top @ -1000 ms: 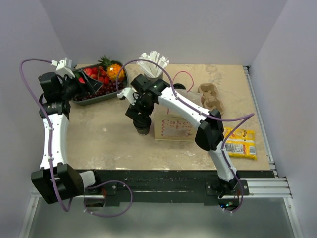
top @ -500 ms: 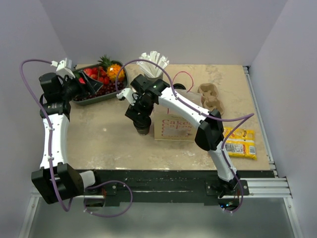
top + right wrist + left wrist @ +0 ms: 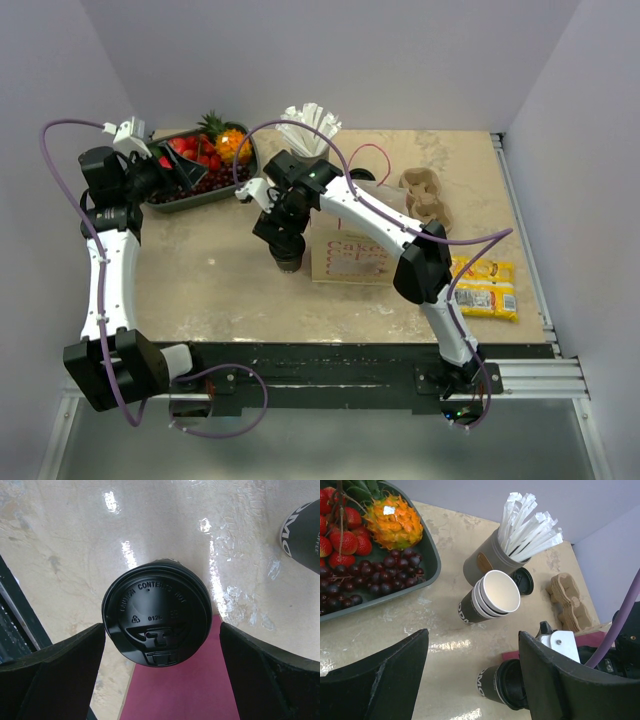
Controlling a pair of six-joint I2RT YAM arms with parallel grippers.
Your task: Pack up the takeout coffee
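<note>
Right gripper (image 3: 161,630) was spread wide, one finger (image 3: 55,672) on each side of the takeout coffee (image 3: 156,628), not clamped on it. The finger tip on the picture's left sat just beside the lid rim, and I couldn't tell if it was touching. The other finger stood clear, with a maroon surface showing in the gap. Cup was upright with its black lid on. It stood on the table (image 3: 210,270) around the middle, right at the left edge of the paper bag (image 3: 352,258) with pink lettering. A maroon surface (image 3: 180,690) showed at the near side of the cup in the right wrist view. Left gripper (image 3: 473,642) was also spread apart and held nothing, hovering far left by the fruit tray (image 3: 434,560). From its camera I saw the stack of lidless cups (image 3: 492,597) just beside the grey straw holder (image 3: 487,562). A black lid (image 3: 524,581) sat behind them, and the cardboard cup carrier (image 3: 570,597) further right. Yellow packets (image 3: 484,286) lay on the table's right side, well apart from the cup.
</note>
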